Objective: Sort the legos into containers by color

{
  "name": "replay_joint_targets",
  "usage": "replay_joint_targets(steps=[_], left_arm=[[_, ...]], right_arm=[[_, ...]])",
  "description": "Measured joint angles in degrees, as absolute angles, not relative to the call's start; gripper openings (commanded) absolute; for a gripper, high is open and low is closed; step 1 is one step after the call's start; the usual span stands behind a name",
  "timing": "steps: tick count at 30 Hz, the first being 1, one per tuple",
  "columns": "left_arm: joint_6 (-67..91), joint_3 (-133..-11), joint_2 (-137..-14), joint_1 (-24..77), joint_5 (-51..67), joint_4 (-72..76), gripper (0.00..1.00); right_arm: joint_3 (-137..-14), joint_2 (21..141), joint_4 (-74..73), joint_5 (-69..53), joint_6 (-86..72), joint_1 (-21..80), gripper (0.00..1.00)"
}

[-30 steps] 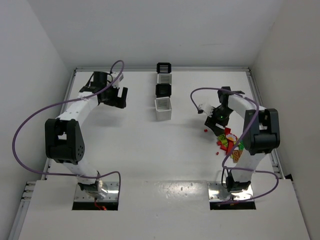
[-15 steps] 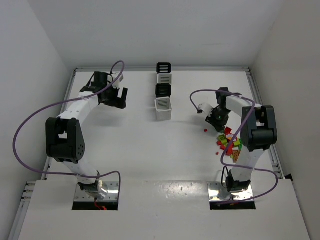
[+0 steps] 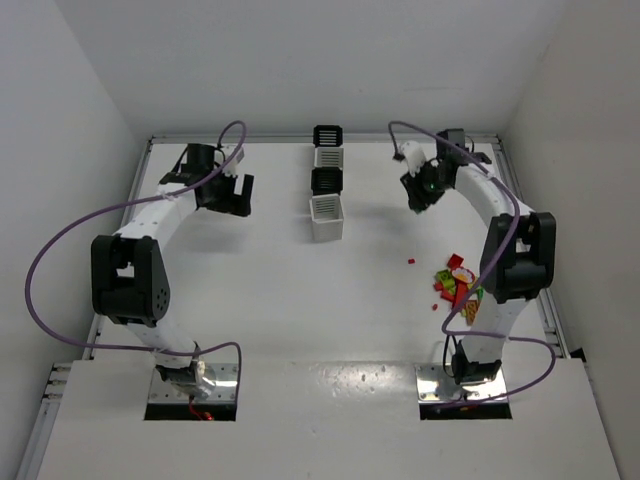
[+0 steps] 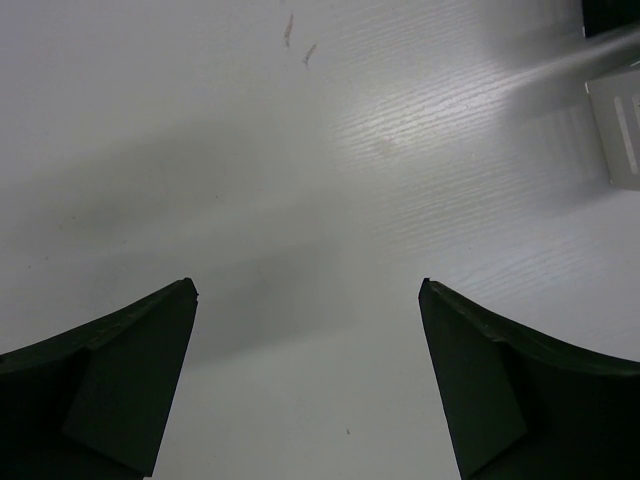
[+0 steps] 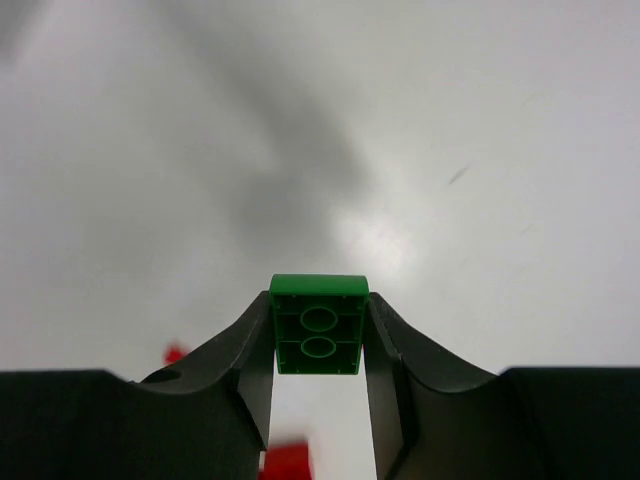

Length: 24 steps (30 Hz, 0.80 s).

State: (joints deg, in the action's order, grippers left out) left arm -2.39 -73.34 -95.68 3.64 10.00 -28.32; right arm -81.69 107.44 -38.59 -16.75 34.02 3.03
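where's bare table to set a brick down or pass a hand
Widest bare table: the middle, bordered by the left arm, the near white bin and the lego pile. Also open between the bin row and the right hand holding a green lego. Crowded around the pile by the right arm.

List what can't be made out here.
- Top external: insides of the four small slatted black and white bins, too small.
- Top external: pile of small red, green and yellow plastic bricks, too small to count.
- Left wrist: white slatted bin, cut by right edge.
- Right wrist: red brick, blurred behind right gripper holding green plastic brick.
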Motion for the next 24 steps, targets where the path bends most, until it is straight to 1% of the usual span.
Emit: replay_joint_targets(steps=[6,11,15,21,24], left_arm=[[0.38,-73.34,-95.59,2.94,9.19,-28.25,1.0],[2.26,-73.34,-95.24,1.85,8.32,-27.77,1.0],[3.07,-73.34,-94.7,0.51,7.53,-27.11,1.0],[3.97,-73.34,-93.25,-1.19,7.27,-26.37,1.0],[4.12,-73.34,-93.17,-1.34,7.27,-26.24,1.0]], right_arm=[[-92.09,109.95,-19.88,-21.93,14.06,5.5,0.0],[-107.22,123.33,-6.17,-22.65,1.74,9.21,0.0],[-118.13,134.89,0.71,-21.52,-3.7,12.14,0.0],[-126.52,146.17,8.16,-19.9,-8.05,15.31,0.0],[-127.0,147.92,9.89,-19.49,-8.67,16.53,0.0]])
